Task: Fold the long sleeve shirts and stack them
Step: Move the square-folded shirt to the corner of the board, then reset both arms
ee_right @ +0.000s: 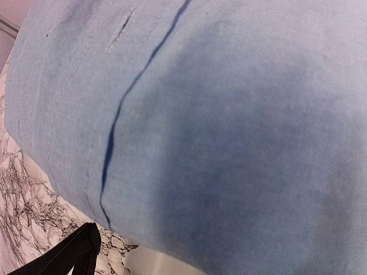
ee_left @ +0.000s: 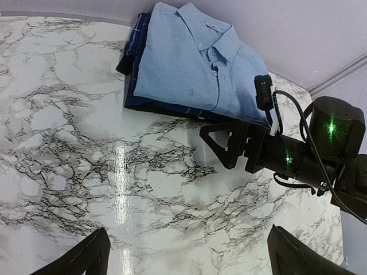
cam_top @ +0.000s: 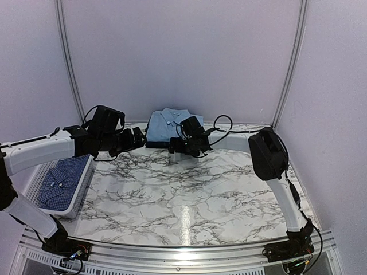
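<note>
Left gripper point(cam_top: 135, 140) hovered over marble table point(cam_top: 172, 195), fingers spread wide. Right gripper point(ee_left: 218, 146) sat just beside light blue shirt point(ee_left: 189, 57), open. Light blue shirt lay folded atop navy plaid shirt point(ee_left: 133, 86) at far edge; checked shirt point(cam_top: 60, 177) in white basket point(cam_top: 79, 197).

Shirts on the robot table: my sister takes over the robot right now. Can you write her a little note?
Left gripper: open, holding nothing, above the table.
Right gripper: by the near edge of the stack; it is open.
Light blue shirt: folded, lying on the navy shirt at the far side of the table.
Checked shirt: in the white basket on the left.
Done: two shirts stacked.
Left: get the checked shirt onto the stack, folding it if needed.
</note>
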You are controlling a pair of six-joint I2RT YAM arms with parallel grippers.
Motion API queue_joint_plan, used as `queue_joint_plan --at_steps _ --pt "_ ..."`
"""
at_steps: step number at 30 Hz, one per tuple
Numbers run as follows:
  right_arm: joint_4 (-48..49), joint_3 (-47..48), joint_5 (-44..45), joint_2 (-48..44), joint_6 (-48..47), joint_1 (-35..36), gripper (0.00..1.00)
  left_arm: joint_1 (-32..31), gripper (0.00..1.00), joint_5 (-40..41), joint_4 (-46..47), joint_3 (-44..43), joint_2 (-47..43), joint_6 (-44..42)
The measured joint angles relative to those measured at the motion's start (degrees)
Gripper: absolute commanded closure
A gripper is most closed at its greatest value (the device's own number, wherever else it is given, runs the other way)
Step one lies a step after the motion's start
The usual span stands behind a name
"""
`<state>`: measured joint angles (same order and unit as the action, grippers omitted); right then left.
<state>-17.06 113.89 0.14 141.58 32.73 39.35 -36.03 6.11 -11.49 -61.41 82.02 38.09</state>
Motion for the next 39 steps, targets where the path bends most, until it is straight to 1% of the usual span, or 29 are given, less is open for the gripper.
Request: queue_joint_plan --at_steps 6,10,11,14,21,30,35,39 --pt "0.2 -5.8 0.1 -4.0 -0.9 0.0 0.02 0.5 0.01 0.0 -0.4 0.0 0.0 -1.2" --pt "0.4 -12.2 1.0 -10.1 -2.2 0.0 0.01 1.0 0.01 0.0 -0.5 0.0 -0.1 -2.5" --pt "0.5 -15.0 1.6 -13.3 -2.8 0.0 0.01 1.1 0.01 0.0 -0.6 0.0 -0.1 -2.8" --pt "1.1 -18.4 2.7 -18.1 -3.5 0.2 0.01 1.2 0.01 0.0 -0.8 -0.1 -0.4 -3.8" --pt "3.3 -29.4 8.5 -35.4 -6.4 1.3 0.01 1.5 0.01 0.5 -1.0 -1.5 -1.2 -6.5" --pt "6.7 -44.0 15.9 -56.9 -9.4 1.6 0.02 1.6 0.01 2.4 -1.3 -1.7 -4.5 -9.9" --pt "8.6 -49.9 19.1 -66.4 -10.5 1.6 0.01 1.6 0.01 3.2 -1.3 -1.9 -5.4 -10.9" --pt "9.8 -53.0 21.0 -71.7 -11.1 1.6 0.01 1.6 0.01 3.7 -1.4 -1.9 -5.7 -11.3"
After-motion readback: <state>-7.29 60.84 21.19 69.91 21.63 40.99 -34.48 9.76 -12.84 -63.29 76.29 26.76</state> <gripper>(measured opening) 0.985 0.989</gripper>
